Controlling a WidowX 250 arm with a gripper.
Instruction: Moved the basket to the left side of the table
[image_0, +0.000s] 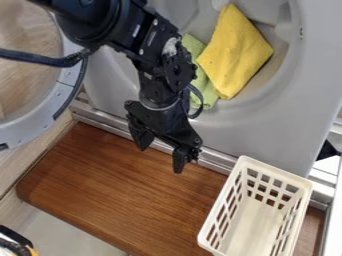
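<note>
The gripper (160, 156) hangs near the middle of the view, over the back edge of the brown wooden table, with its two fingers spread apart and nothing between them. A white plastic basket (300, 184) with slotted walls stands upright at the right end of the wooden table (120, 187). It appears empty inside. The basket is to the right of the gripper and lower in the view, apart from it.
Behind the table is a grey machine front (280, 130) with a round opening holding a yellow cloth (237, 52) and a green cloth (208, 92). Its round door (33, 125) hangs open at the left. A black and yellow object (17, 242) is at the lower left corner.
</note>
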